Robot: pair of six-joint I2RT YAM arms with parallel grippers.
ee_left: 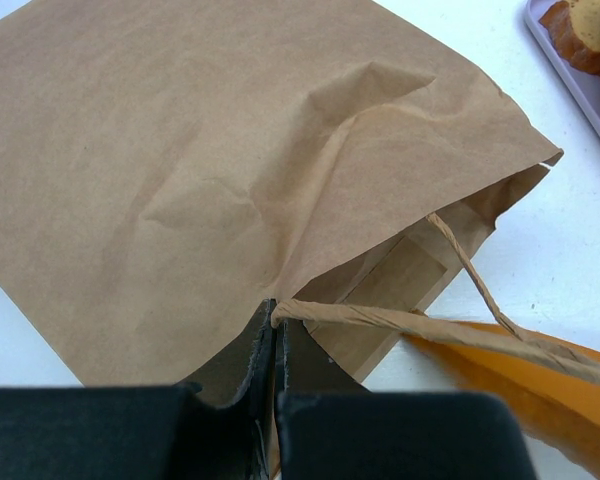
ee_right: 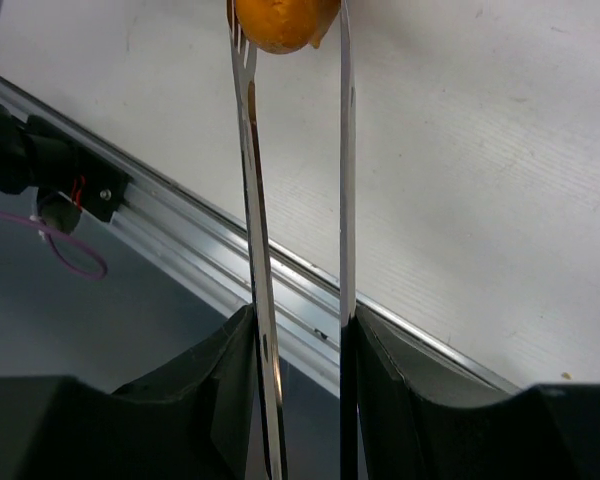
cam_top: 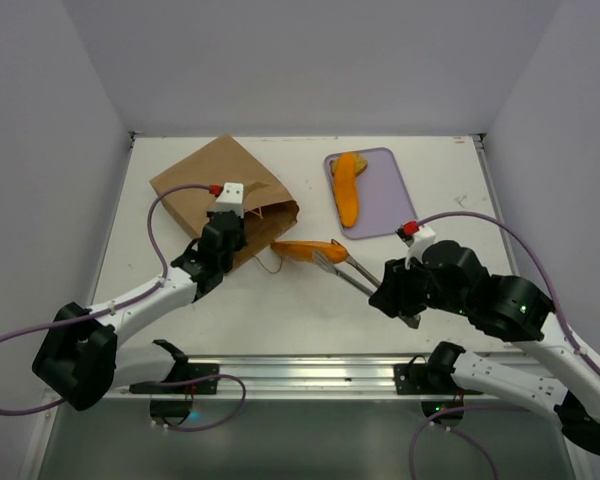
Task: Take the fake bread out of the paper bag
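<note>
We see bright, even light falling from above onto the white table (cam_top: 280, 320), which leaves only a soft, faint shadow along the edge of the paper bag (cam_top: 205, 185). Thin glints run along the tongs (ee_right: 346, 180) in the right wrist view. In both wrist views the nearest parts at the bottom edge are blurred, while the bag's creases look sharp.

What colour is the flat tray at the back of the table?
The tray is pale lavender, seen best in the top external view.

No text, label, brand or number can be read anywhere.
</note>
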